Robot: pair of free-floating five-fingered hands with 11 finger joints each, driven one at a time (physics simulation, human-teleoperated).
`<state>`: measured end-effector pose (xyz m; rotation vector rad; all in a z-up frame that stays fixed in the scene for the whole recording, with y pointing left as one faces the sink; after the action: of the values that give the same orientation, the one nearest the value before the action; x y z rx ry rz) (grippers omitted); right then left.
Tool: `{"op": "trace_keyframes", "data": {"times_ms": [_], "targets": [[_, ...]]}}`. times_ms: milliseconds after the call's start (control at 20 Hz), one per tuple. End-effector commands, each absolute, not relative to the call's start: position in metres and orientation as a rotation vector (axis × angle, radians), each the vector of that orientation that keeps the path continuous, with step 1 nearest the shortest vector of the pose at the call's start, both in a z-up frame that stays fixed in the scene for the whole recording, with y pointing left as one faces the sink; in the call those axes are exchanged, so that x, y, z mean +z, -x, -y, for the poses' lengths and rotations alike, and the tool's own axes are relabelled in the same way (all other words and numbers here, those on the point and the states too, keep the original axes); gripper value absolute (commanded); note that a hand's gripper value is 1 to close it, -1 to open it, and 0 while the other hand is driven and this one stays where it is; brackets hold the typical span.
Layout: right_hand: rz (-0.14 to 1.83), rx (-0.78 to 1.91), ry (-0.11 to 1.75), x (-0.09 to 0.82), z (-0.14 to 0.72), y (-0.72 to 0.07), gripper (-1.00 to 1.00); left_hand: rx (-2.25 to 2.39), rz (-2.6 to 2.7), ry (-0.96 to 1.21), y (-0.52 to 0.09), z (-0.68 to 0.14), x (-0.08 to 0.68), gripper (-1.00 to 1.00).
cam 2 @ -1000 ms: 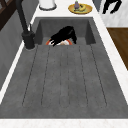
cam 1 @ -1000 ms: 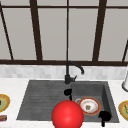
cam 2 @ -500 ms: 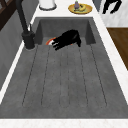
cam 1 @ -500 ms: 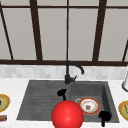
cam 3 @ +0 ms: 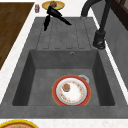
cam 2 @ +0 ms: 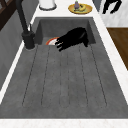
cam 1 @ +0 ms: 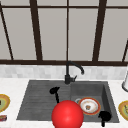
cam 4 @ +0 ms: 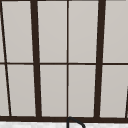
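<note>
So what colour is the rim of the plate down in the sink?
The plate has a red-orange rim around a white middle; it shows best in the right side view.

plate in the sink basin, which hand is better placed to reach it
Probably the right hand: it hangs at the front right corner of the basin, just beside the plate. The left hand is over the drainboard, left of the faucet.
</note>
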<state>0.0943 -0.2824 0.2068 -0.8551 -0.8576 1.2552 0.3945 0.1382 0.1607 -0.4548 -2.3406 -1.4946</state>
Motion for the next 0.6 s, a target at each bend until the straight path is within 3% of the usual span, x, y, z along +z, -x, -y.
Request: {"op": "trace_keyframes", "data": {"times_ms": [0,550], "targets": [[0.858,1.255,0.855,0.207,0.282,-0.094,0.00,-1.491,2.333,0.460,-0.384,-0.169,0.167,-1.00],[0.858,1.255,0.855,0.207,0.282,-0.094,0.00,-1.526,2.241,0.477,-0.366,-0.239,0.191,-1.00]]}}
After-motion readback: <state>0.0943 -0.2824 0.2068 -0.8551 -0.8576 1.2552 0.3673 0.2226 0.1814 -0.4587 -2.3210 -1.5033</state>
